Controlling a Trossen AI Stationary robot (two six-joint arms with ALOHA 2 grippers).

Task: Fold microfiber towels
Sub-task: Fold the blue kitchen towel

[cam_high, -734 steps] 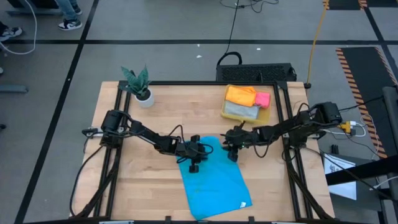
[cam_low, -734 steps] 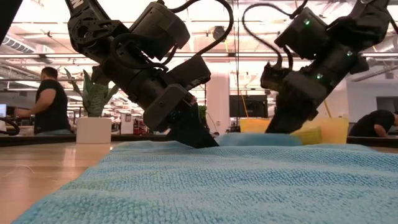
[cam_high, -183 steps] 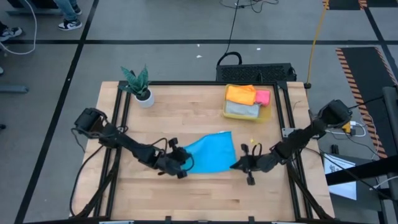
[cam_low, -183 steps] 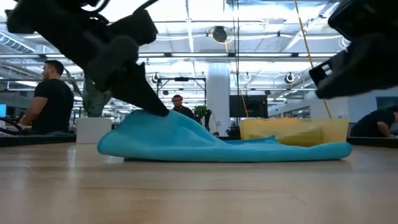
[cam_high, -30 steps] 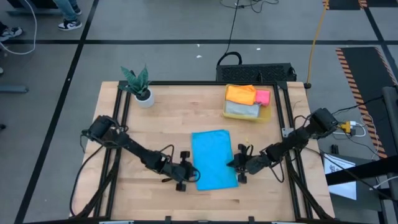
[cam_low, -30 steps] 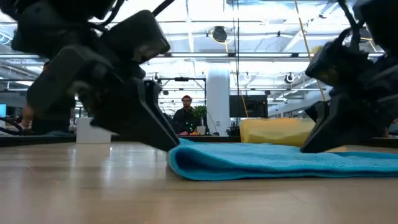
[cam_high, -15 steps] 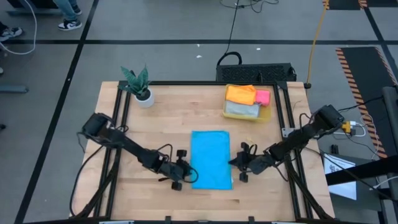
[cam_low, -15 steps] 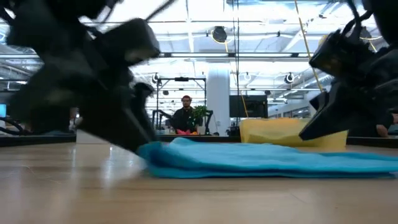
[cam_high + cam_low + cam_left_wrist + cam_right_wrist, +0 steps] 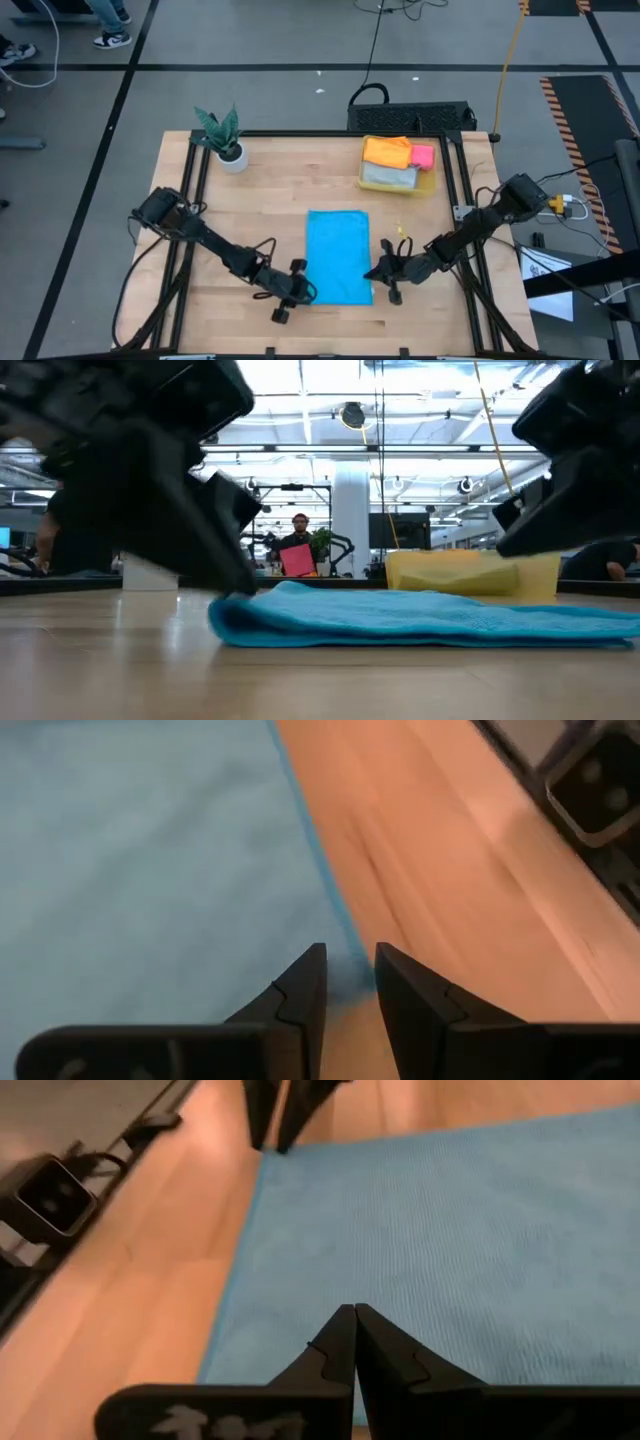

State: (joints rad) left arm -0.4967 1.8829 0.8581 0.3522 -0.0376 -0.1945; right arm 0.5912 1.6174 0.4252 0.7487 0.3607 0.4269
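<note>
Towel [image 9: 338,255]: table [image 9: 280,190] centre, between both grippers.
Bin [image 9: 397,178]: behind towel, rightward.
Plant [image 9: 224,135]: rear left corner.

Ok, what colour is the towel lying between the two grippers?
Bright blue towel, plain; clearest in the high view.

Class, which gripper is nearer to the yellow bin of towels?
Right. The right gripper sits by the blue towel's right edge, below the bin; the left gripper is farther, at the towel's lower-left corner.
</note>
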